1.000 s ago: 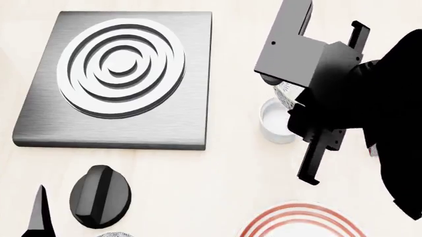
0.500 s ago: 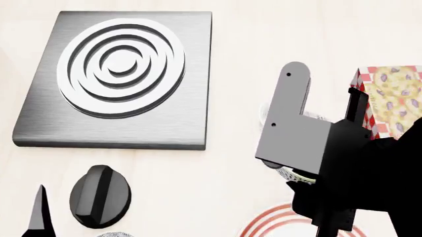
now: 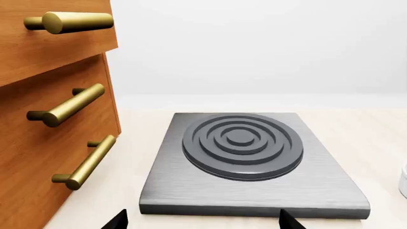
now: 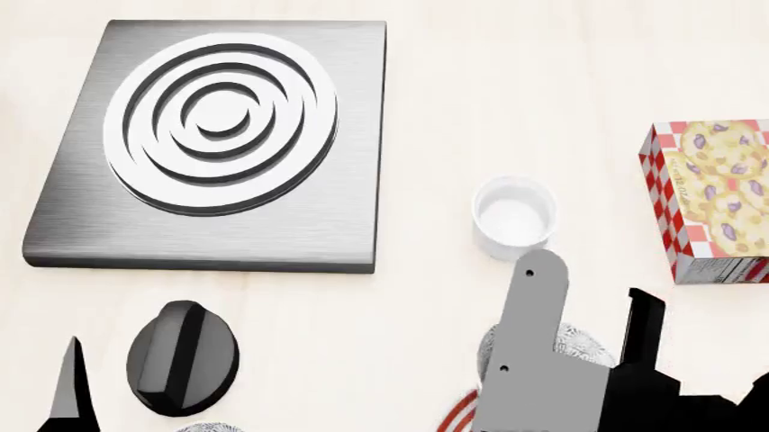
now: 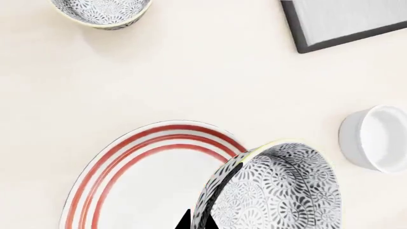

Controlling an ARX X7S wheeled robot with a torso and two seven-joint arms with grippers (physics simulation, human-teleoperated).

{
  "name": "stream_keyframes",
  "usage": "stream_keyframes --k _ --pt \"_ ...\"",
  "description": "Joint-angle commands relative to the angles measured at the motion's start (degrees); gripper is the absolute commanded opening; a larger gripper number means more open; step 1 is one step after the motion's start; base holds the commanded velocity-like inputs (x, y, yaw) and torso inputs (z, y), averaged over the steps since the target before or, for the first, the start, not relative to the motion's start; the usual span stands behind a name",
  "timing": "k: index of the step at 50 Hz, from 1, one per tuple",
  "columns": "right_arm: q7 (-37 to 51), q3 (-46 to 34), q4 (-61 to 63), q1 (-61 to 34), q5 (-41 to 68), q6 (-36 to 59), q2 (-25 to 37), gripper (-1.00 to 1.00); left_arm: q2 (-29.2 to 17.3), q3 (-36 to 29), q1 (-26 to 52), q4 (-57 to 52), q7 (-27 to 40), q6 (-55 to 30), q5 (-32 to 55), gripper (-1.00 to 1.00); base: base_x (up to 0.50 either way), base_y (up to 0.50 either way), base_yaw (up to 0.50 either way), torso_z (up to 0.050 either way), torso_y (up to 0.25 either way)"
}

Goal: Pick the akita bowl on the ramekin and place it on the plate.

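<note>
My right gripper is pinching the akita bowl by its rim, one dark fingertip showing against the bowl's wall. The bowl is tilted, patterned inside facing the wrist camera. It hangs over the edge of the plate, part over the red rings and part over bare counter; can't tell if it touches the plate.

In the head view the bowl peeks out from behind my right arm at about 5 o'clock. The ramekin stands bare and upright at 3 o'clock, near the bowl but apart from it. Only a sliver of the plate shows there, at the bottom edge.

A second speckled bowl sits well apart from the plate.

Left gripper: just two dark tips visible, spread apart with nothing between them, facing the stove burner.

Cookie box at 3 o'clock, far edge.
</note>
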State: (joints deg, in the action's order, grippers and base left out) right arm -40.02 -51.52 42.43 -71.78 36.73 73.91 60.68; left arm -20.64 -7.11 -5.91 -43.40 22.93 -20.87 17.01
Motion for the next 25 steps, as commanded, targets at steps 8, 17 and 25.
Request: stream_keyframes --k 8,17,25 --pt "4.7 3.7 4.3 6.4 4.2 -0.5 4.3 -1.00 -0.3 -0.3 0.0 0.1 0.3 0.2 0.1 1.00 0.00 0.00 0.00 0.000 0.000" --pt "7.0 3.7 3.0 9.3 3.2 -3.4 5.4 -1.00 -0.4 -0.8 0.0 0.4 0.4 0.5 -0.1 1.00 0.00 0.00 0.00 0.000 0.000" --pt "8.8 4.1 2.2 11.7 3.7 -5.1 5.8 -1.00 -0.5 -1.0 -0.1 0.4 0.5 0.7 -0.2 1.00 0.00 0.00 0.00 0.000 0.000"
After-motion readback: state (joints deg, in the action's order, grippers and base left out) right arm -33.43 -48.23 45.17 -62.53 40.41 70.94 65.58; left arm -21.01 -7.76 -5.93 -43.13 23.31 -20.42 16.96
